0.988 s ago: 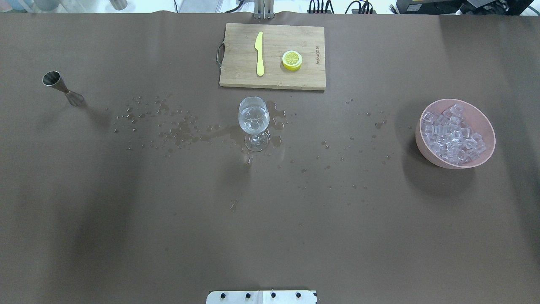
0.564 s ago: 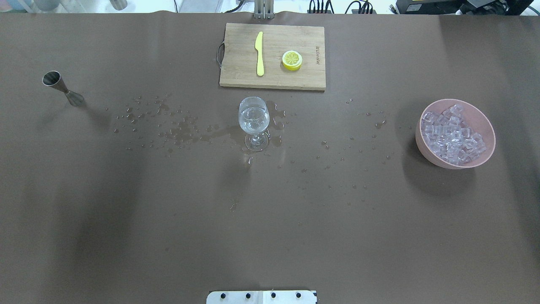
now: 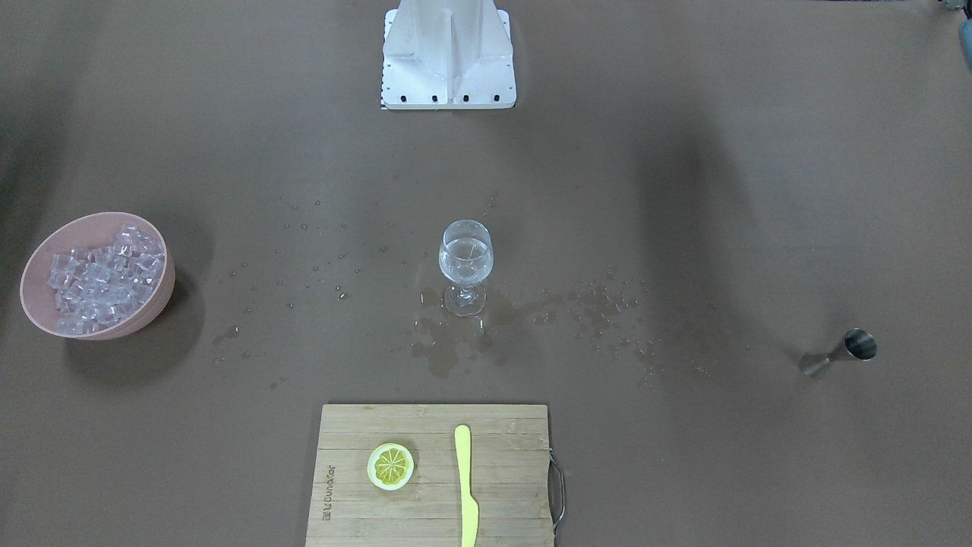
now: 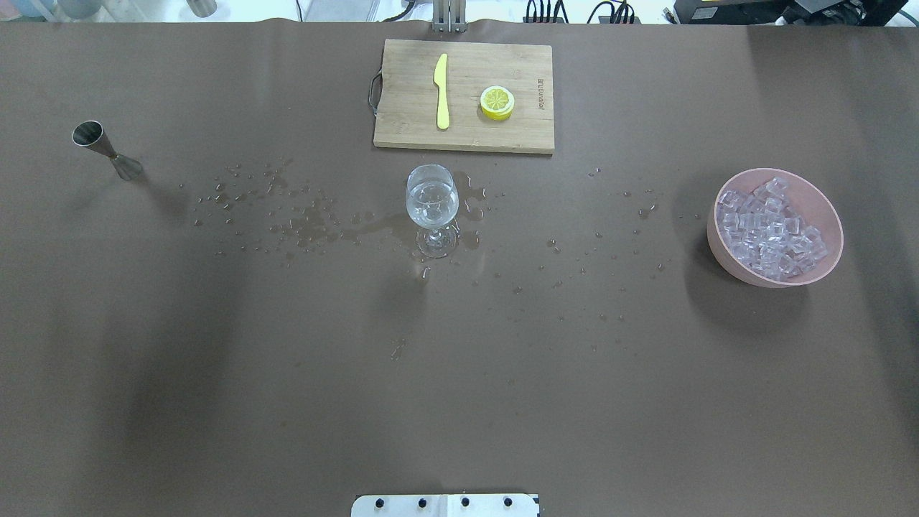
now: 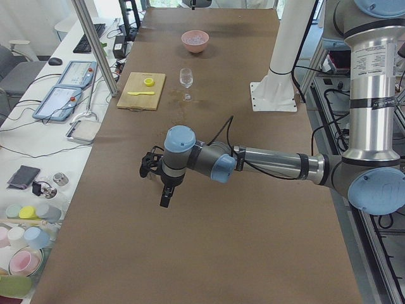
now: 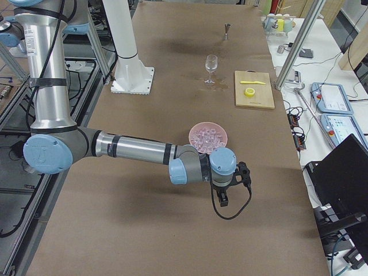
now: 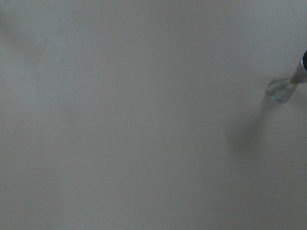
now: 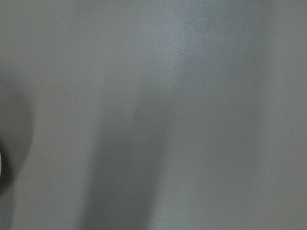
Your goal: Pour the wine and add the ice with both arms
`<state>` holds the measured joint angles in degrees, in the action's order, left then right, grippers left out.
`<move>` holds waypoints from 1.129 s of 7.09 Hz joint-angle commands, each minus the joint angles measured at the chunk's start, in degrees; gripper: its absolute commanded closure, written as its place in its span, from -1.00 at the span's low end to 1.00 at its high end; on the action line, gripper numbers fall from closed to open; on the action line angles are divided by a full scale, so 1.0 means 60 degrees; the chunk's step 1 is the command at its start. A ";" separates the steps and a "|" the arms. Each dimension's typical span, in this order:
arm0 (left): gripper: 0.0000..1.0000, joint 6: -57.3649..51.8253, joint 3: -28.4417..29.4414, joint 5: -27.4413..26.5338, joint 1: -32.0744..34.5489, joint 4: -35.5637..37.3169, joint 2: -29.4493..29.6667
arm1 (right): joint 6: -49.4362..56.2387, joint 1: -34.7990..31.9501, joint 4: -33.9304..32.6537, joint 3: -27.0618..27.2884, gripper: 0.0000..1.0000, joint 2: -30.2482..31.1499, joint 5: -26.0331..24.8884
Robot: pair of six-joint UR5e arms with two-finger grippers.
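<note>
Where the wine glass [image 4: 431, 201] stands, droplets [image 4: 301, 222] wet the brown desk [image 4: 215, 402]; a cluttered bench [image 5: 25, 142] flanks it. Left end effector [image 5: 164, 201], right end effector [image 6: 223, 200]: openness cannot be told.

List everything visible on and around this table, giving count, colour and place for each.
wine glass: one, clear, centre
wine: little, colourless, in glass
jigger: one, steel, robot's left end
bowl: one, pink, robot's right end
ice: many cubes, clear, in bowl
cutting board: one, wooden, far centre
knife: one, yellow, on board
lemon slice: one, yellow, on board
droplets: many, clear, around glass
mounting base: one, white, near edge
left arm, right arm: two, silver-grey, over table ends
left gripper, right gripper: two, black, state unclear
</note>
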<state>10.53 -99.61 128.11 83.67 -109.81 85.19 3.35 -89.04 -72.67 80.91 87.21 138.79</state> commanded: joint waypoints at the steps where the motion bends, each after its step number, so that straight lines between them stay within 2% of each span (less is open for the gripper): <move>1: -0.98 0.0583 0.0093 -0.0023 -0.1119 -0.1555 0.0011 | -0.0002 0.0001 0.0011 0.0020 -1.00 0.0040 0.0071; 2: -0.96 0.1357 0.0195 -0.0052 -0.1953 -0.2417 0.0127 | -0.0002 0.0001 0.0011 0.0006 -1.00 0.0040 0.0071; 4: -0.95 0.2415 0.0428 -0.0111 -0.2196 -0.4917 0.0012 | -0.0002 0.0001 0.0011 0.0006 -1.00 0.0040 0.0086; 5: -0.96 0.3014 0.0749 -0.0706 -0.2196 -0.6512 -0.0265 | -0.0002 0.0001 0.0011 -0.0009 -1.00 0.0040 0.0086; 6: -0.96 0.3832 0.1318 -0.1741 -0.2254 -0.8340 -0.0456 | -0.0002 0.0001 0.0011 -0.0009 -1.00 0.0040 0.0086; 7: -0.96 0.4638 0.2005 -0.1824 -0.2284 -0.9229 -0.0443 | -0.0002 0.0030 -0.0003 -0.0009 -1.00 0.0040 0.0072; 8: -0.96 0.4762 0.2259 -0.1868 -0.2342 -0.9397 -0.0371 | 0.0012 0.0045 -0.0003 -0.0009 -1.00 0.0025 0.0071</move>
<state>36.49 -88.80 117.99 69.97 -162.36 82.80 3.36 -88.89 -72.66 80.87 87.44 139.25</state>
